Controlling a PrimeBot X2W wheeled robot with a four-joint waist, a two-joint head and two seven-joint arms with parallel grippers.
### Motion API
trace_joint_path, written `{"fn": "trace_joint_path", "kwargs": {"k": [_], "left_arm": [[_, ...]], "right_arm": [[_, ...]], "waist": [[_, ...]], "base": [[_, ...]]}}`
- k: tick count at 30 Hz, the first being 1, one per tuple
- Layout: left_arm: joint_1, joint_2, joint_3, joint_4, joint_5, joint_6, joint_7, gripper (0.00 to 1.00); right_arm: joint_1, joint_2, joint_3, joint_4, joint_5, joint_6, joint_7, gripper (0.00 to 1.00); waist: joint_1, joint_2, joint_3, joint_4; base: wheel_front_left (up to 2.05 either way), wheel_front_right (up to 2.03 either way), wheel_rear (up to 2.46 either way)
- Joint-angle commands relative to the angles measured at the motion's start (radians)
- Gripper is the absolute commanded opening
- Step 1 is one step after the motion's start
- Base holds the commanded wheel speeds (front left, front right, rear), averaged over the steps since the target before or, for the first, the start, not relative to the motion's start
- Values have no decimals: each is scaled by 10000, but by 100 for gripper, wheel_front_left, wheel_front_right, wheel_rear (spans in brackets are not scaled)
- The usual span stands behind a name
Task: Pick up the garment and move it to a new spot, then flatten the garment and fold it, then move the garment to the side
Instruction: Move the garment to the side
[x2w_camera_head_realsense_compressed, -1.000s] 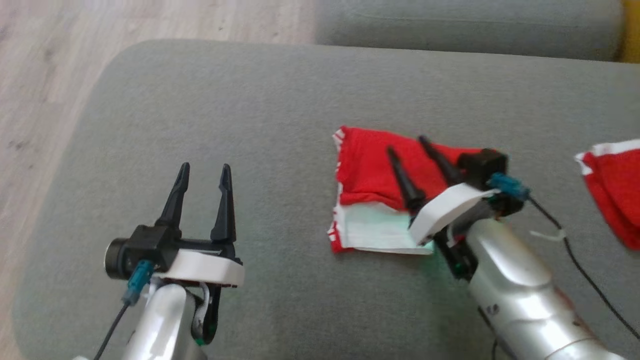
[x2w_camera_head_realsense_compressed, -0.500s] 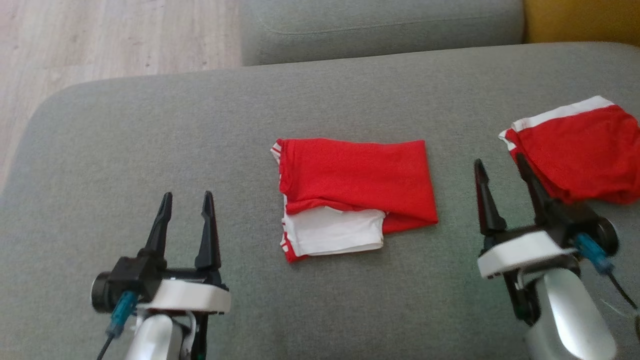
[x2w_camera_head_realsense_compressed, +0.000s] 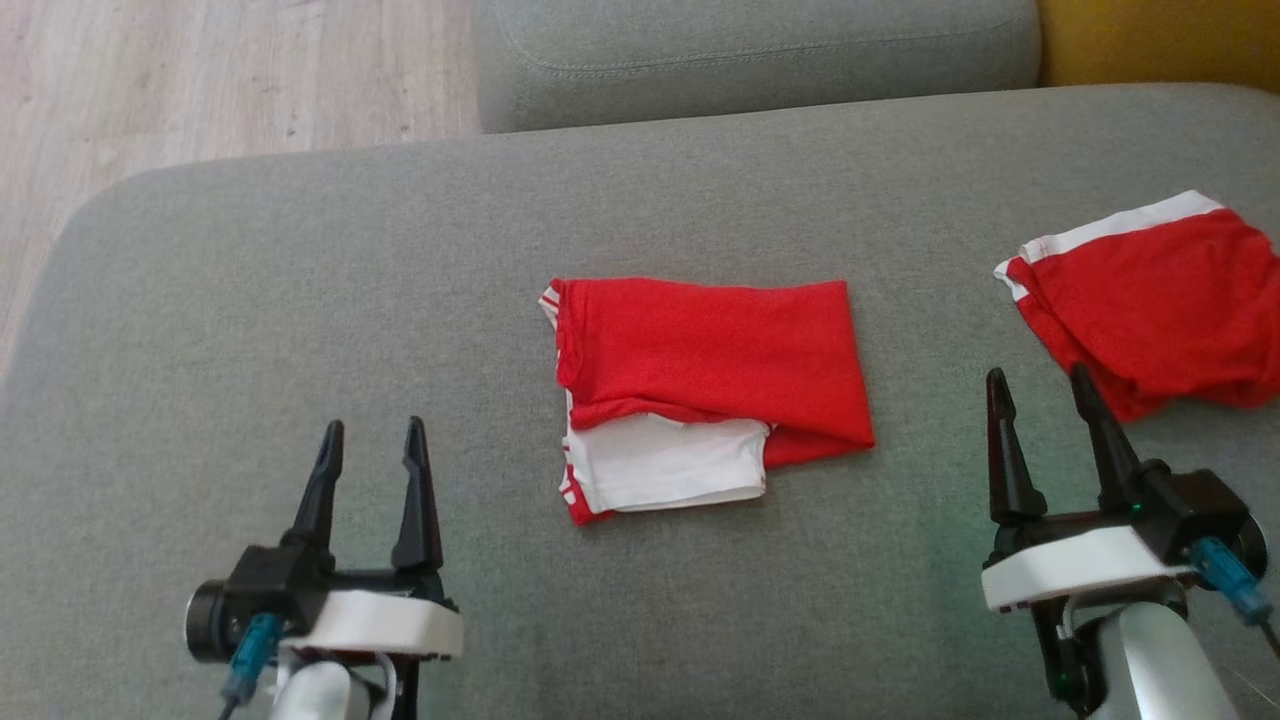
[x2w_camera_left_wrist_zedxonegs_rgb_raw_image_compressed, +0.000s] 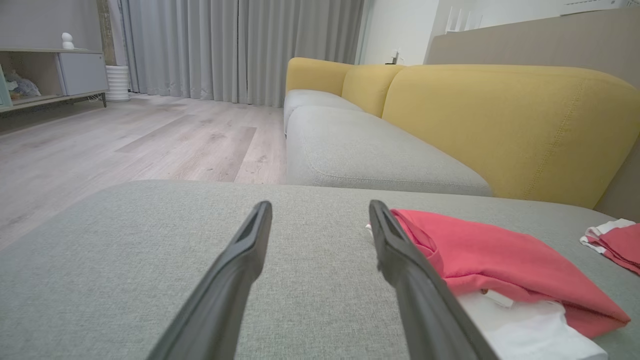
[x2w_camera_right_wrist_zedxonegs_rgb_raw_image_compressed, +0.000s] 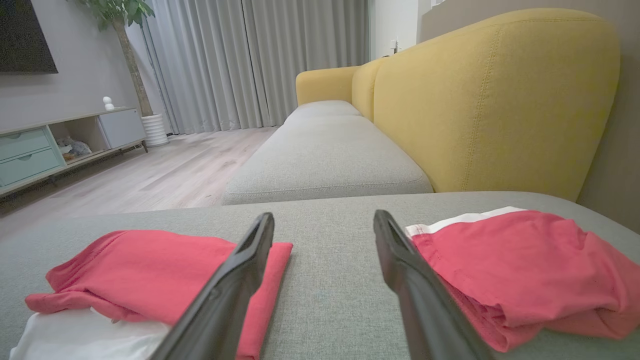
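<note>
The garment (x2w_camera_head_realsense_compressed: 710, 360), red with a white layer showing at its near edge, lies folded in a rectangle in the middle of the grey cushion (x2w_camera_head_realsense_compressed: 300, 280). It also lies to the right of the fingers in the left wrist view (x2w_camera_left_wrist_zedxonegs_rgb_raw_image_compressed: 500, 255) and to the left in the right wrist view (x2w_camera_right_wrist_zedxonegs_rgb_raw_image_compressed: 140, 270). My left gripper (x2w_camera_head_realsense_compressed: 373, 428) hovers open and empty to the garment's near left (x2w_camera_left_wrist_zedxonegs_rgb_raw_image_compressed: 320, 206). My right gripper (x2w_camera_head_realsense_compressed: 1038, 378) stands open and empty to its near right (x2w_camera_right_wrist_zedxonegs_rgb_raw_image_compressed: 324, 216), apart from the cloth.
A second red garment with a white band (x2w_camera_head_realsense_compressed: 1150, 300) lies loosely bunched at the cushion's right, just beyond my right gripper (x2w_camera_right_wrist_zedxonegs_rgb_raw_image_compressed: 515, 270). The cushion's rounded edge drops to wooden floor (x2w_camera_head_realsense_compressed: 200, 80) at left. A grey sofa seat (x2w_camera_head_realsense_compressed: 750, 50) and yellow backrest (x2w_camera_left_wrist_zedxonegs_rgb_raw_image_compressed: 500, 125) lie beyond.
My right gripper has drawn back off the folded garment to the near right, open and empty. The left gripper sits a little lower. The head camera has shifted, so the whole picture moved.
</note>
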Motion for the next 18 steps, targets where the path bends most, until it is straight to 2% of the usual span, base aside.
{"fn": "trace_joint_path", "kwargs": {"k": [1,13,18], "left_arm": [[-386,31,213,-305,-77,45,-53,100],[-674,30,-17,-332,-112,69,-53,100],[-927,30,-248,-262,-229,86,-53,100]], "right_arm": [[-318,-31,207,-361,44,-7,-93,100],[-759,-30,388,82,323,-7,-93,100],[-1538,-30,695,1106,1377,-7,102,100]], "waist": [[0,0,27,37],[0,0,420,397],[0,0,749,790]], "base": [[0,0,0],[0,0,0],[0,0,0]]}}
